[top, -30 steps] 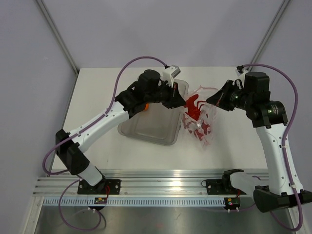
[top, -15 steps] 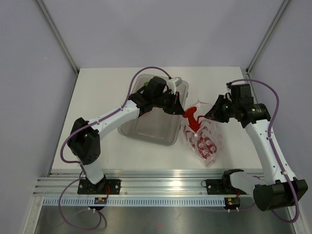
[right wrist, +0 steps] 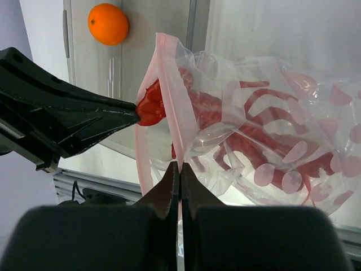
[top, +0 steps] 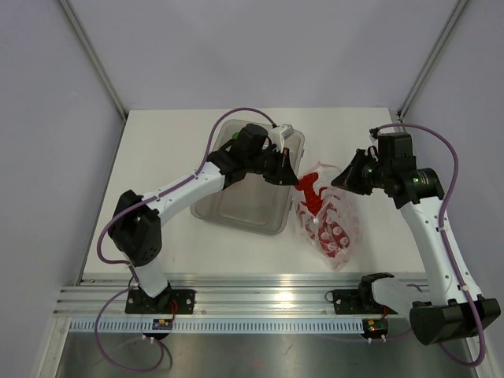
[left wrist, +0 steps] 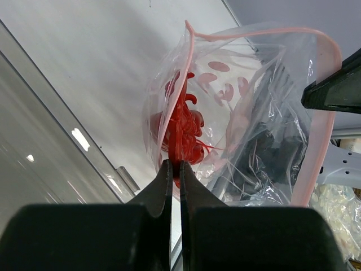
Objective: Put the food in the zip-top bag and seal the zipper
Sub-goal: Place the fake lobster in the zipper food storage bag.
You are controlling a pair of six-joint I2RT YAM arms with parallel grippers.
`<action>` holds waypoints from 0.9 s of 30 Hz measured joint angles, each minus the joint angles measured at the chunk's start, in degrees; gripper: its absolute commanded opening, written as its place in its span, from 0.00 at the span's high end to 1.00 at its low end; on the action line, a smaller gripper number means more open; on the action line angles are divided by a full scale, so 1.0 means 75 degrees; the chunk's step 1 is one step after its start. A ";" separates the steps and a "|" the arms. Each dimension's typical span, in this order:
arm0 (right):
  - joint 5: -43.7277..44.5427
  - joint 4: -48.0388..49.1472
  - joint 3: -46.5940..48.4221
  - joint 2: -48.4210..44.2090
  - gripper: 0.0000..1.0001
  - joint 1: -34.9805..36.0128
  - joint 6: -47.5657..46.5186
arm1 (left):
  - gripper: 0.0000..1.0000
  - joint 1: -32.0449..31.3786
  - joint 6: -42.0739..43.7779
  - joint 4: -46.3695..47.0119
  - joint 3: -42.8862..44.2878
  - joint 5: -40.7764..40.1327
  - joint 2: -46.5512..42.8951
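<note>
Two end effectors work one bag. The left end effector is pinched narrow on the end of the single red lobster, its arm stretched across the one clear tray at the table's middle. The right end effector is clamped tight on the zip-top bag at its pink zipper, with its arm bent in from the right edge. The lobster sits mostly inside the gaping bag, just right of the tray. One orange fruit lies in the tray.
</note>
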 measured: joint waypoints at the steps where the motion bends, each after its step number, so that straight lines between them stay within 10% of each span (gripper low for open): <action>1: 0.0000 0.0000 0.0000 -0.0006 1.00 0.0000 0.0006 | 1.00 0.0000 -0.0017 0.0032 -0.0020 0.0017 -0.0003; 14: -0.0600 0.0187 0.0131 0.0006 1.00 0.0000 0.0146 | 0.98 -0.0102 -0.0198 0.0283 -0.0140 0.0143 -0.0003; 21: -0.1154 0.0469 0.0507 -0.0064 1.00 0.0003 0.0204 | 0.31 -0.0589 -0.0143 0.0149 0.0367 0.0280 0.0041; 27: -0.1154 0.0463 0.0507 -0.0090 1.00 0.0006 0.0201 | 0.23 -0.0376 0.0259 -0.0428 0.0766 0.0329 -0.0268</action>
